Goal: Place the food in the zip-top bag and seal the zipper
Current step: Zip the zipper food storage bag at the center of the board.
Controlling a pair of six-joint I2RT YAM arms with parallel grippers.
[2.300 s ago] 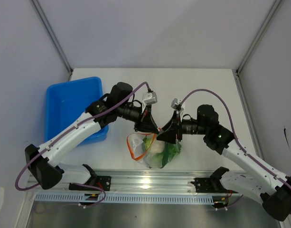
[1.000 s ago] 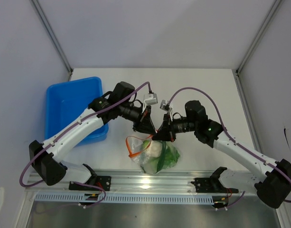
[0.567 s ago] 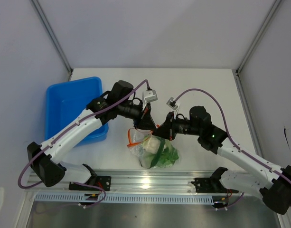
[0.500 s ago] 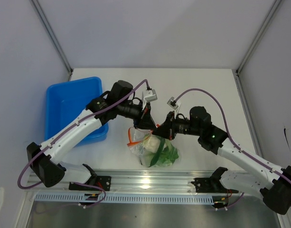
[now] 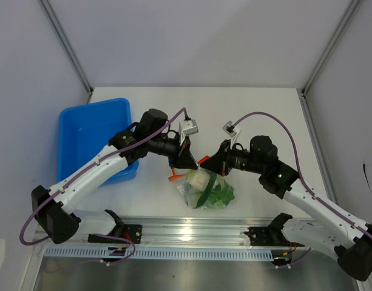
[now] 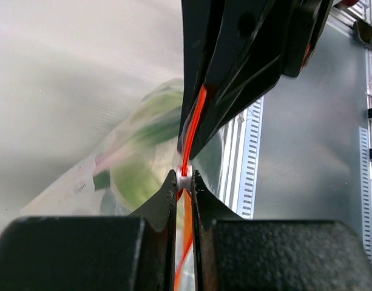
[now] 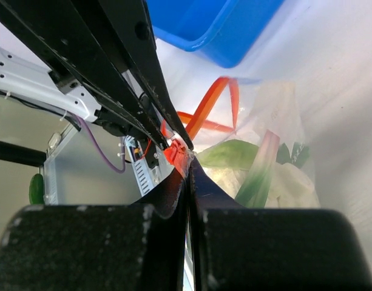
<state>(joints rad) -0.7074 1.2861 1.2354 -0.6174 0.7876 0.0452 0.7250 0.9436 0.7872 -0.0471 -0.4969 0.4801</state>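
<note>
The clear zip-top bag [image 5: 210, 193] hangs near the front rail, between my two grippers. The food [image 5: 199, 180] shows through it as pale white and green pieces. My left gripper [image 5: 192, 163] is shut on the orange-red zipper [image 5: 202, 160], pinching its small white slider [image 6: 184, 180]. My right gripper [image 5: 211, 165] faces it a finger's width away, shut on the bag's top edge at the strip's end [image 7: 181, 151]. In the right wrist view a loose loop of the zipper [image 7: 210, 106] curls beyond the left fingers [image 7: 122, 66], above green food [image 7: 234, 154].
A blue plastic bin [image 5: 91, 136] stands at the left of the table, behind the left arm. The aluminium rail [image 5: 186, 233] with both arm bases runs along the near edge, just in front of the bag. White walls enclose the table on three sides.
The bag has shifted slightly right and toward the back. The wide orange loop at its left has shrunk to a short tail. The left gripper stayed shut, the right one has closed, and they remain close together.
</note>
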